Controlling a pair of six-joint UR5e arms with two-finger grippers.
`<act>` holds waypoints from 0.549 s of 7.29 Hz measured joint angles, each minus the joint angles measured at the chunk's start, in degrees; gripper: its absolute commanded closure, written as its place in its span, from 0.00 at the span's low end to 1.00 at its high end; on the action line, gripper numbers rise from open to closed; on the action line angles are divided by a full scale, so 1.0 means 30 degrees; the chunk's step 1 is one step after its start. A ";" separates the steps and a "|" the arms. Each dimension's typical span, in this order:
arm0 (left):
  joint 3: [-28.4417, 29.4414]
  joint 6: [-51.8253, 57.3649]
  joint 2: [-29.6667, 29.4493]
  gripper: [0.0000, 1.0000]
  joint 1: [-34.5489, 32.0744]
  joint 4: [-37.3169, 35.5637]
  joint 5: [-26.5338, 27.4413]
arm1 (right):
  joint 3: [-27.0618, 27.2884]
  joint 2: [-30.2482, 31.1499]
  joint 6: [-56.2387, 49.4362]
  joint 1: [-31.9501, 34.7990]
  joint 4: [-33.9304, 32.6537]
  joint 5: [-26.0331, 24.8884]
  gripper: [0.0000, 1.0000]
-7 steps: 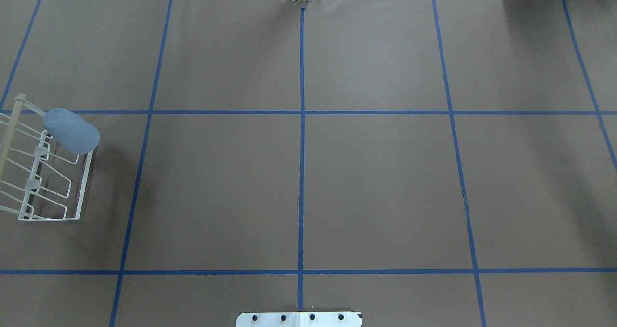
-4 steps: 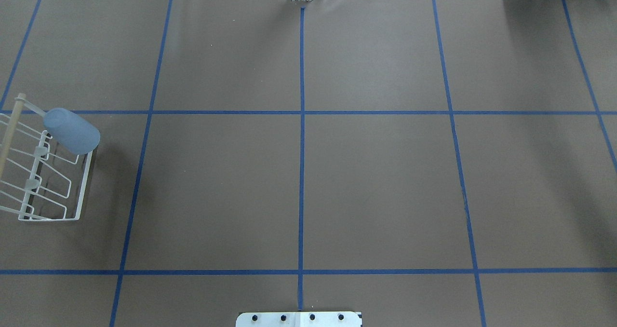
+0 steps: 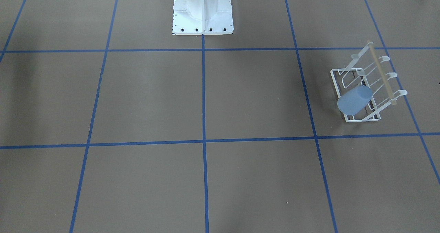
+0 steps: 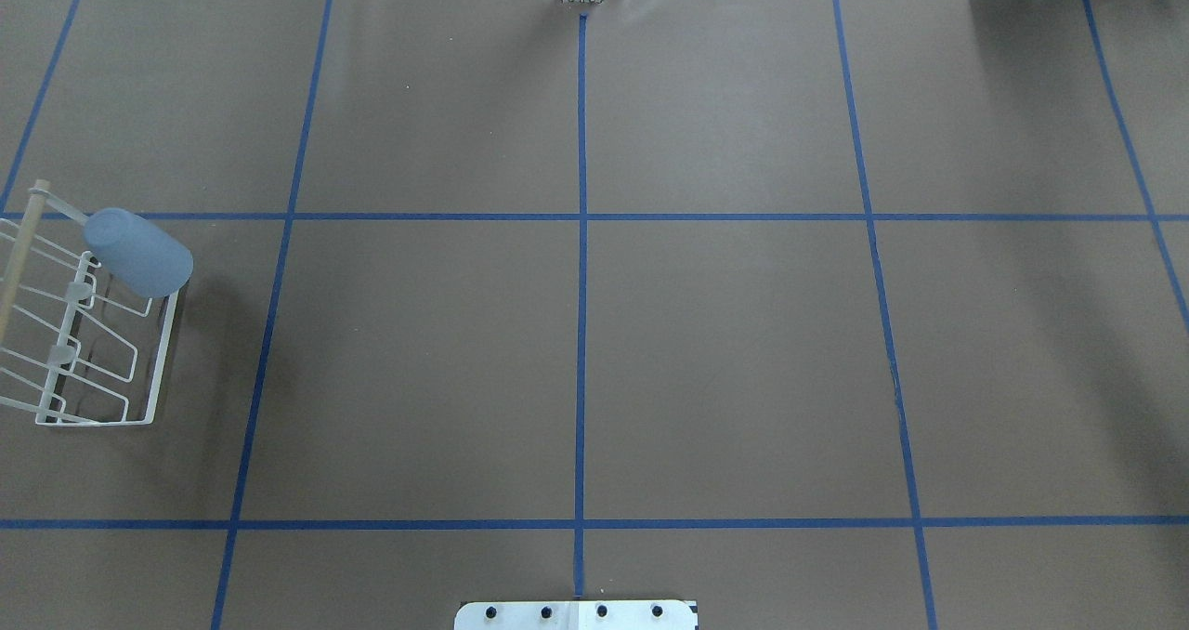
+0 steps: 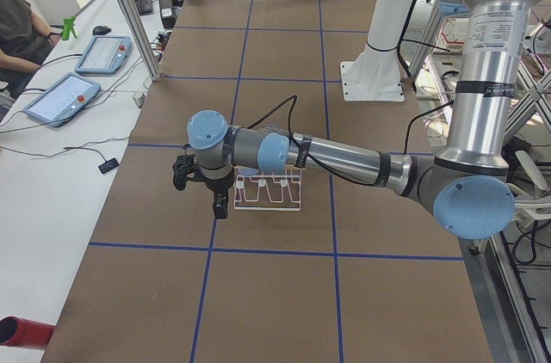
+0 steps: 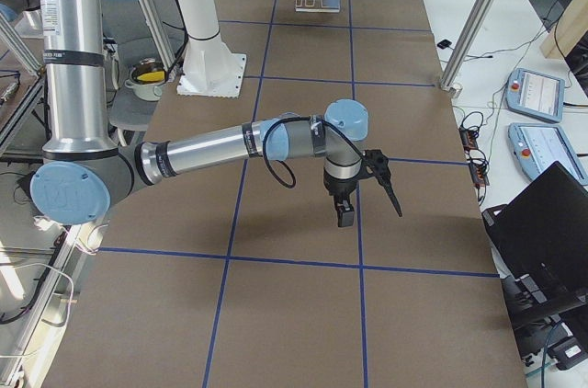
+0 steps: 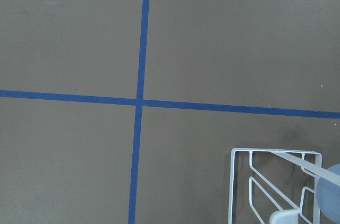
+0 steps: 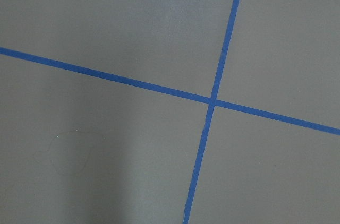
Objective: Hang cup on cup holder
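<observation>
Nothing in the overhead view has shifted over the last second: cup and rack lie exactly as they did. The brown table (image 4: 725, 351), marked off by a grid of blue tape (image 4: 581, 333), carries the white robot pedestal (image 3: 202, 9) at its middle edge. From the side cameras, the left arm (image 5: 344, 156) reaches out low over the table on the robot's left, and the right arm (image 6: 211, 149) stretches over a tape crossing on the robot's right, well apart from the rack. The cup holder (image 4: 164, 351) stands on the left side of the table, its wooden rod (image 3: 381, 73) running along the top of the slanted wire loops. The cup (image 4: 139, 254) hangs tilted on the loop at the rack's end farthest from the robot, closed bottom up toward the rod, wide rim down and outward. The left gripper (image 5: 200, 195) hangs just beside the rack and the right gripper (image 6: 367, 209) hangs over bare table; only the side views show them, so I cannot tell whether either pair of fingers is spread or pressed together.
</observation>
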State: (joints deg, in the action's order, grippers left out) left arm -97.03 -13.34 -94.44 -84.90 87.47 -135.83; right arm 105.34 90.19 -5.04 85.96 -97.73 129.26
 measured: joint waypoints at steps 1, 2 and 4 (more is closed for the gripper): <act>-0.0002 0.0007 -0.0023 0.02 0.0000 -0.0015 0.0009 | -0.0041 0.0112 0.0013 -0.0001 -0.0008 0.0035 0.00; 0.0012 -0.0005 -0.0006 0.02 0.0000 -0.0042 -0.0026 | -0.0172 0.0278 0.0028 -0.0012 -0.0002 0.0083 0.00; 0.0002 -0.0050 0.0097 0.02 0.0000 -0.0057 -0.0158 | -0.0430 0.0554 0.0038 -0.0044 0.0052 0.0142 0.00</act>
State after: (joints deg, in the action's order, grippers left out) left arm -97.03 -13.49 -94.15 -84.90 87.30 -136.31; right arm 104.05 91.85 -4.93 85.83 -97.57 129.69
